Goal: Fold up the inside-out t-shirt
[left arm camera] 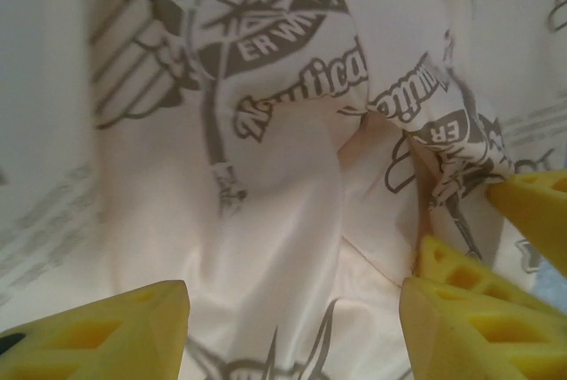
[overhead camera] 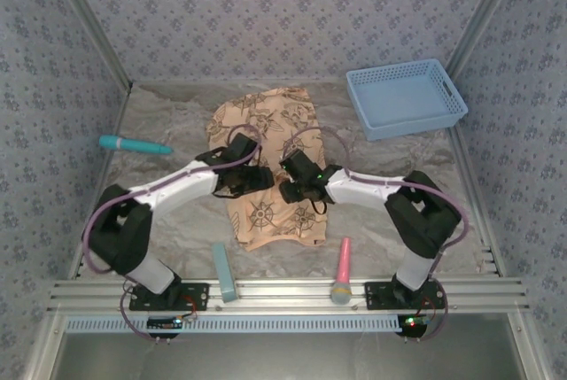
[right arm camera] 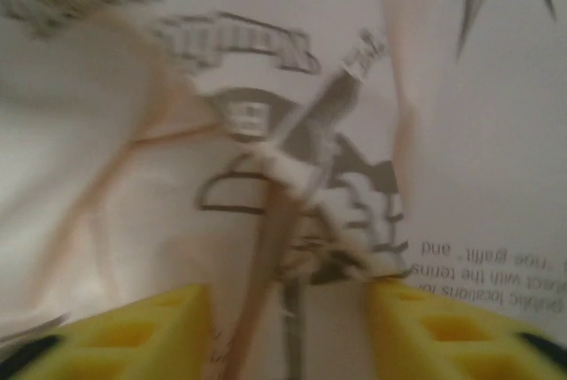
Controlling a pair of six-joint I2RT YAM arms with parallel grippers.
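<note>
The inside-out t-shirt point(overhead camera: 266, 132) lies as a long peach strip with brown print down the middle of the table. Both grippers meet over its middle. My left gripper point(overhead camera: 262, 177) comes in from the left and my right gripper point(overhead camera: 291, 189) from the right, tips nearly touching. In the left wrist view the left gripper point(left arm camera: 292, 336) is open just above rumpled printed cloth point(left arm camera: 266, 176). In the right wrist view the right gripper point(right arm camera: 288, 336) has its yellow fingers point(right arm camera: 133, 336) apart, and a raised crease of the shirt point(right arm camera: 275, 212) runs between them.
A blue basket point(overhead camera: 406, 96) stands at the back right. A teal tool point(overhead camera: 133, 144) lies at the left, a pale blue bar point(overhead camera: 225, 271) and a pink microphone point(overhead camera: 342, 269) near the front rail. Crinkled covering point(overhead camera: 168, 123) lines the table.
</note>
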